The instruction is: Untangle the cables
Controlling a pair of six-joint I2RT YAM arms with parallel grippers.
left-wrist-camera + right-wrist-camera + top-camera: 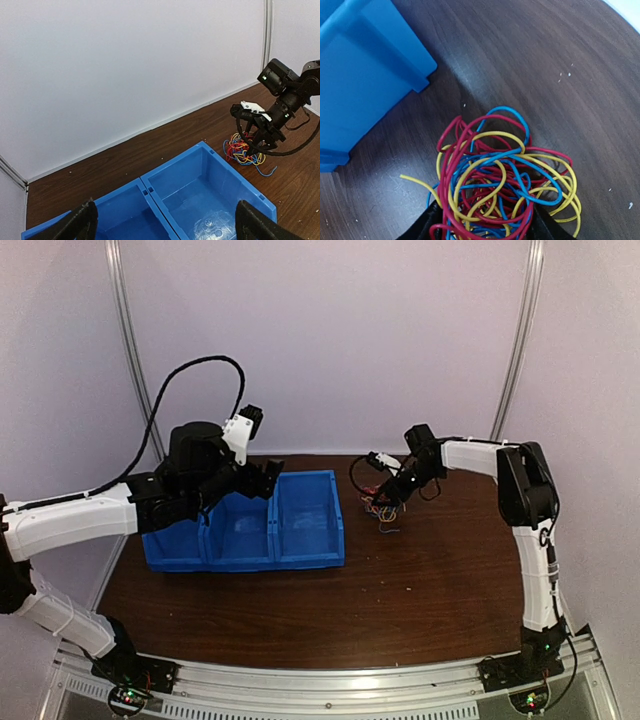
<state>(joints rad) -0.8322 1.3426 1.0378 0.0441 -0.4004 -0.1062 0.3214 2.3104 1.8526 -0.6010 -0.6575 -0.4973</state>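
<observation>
The cables (385, 510) (242, 150) (505, 180) are one fist-sized knot of red, light blue and yellow wires lying on the brown table just right of the blue bins. My right gripper (392, 495) (257, 142) (482, 220) reaches down onto the knot. Its black fingers (427, 225) press in from both sides with the wires bunched between them; some loops spill past the right finger. My left gripper (262, 476) (165, 222) hovers wide open over the bins, holding nothing.
A row of three joined blue bins (310, 477) (200, 147) (370, 65) stands left of the knot; the compartments in the left wrist view hold nothing. White walls close off the back and sides. The right arm's black cable (295, 147) loops beside the knot.
</observation>
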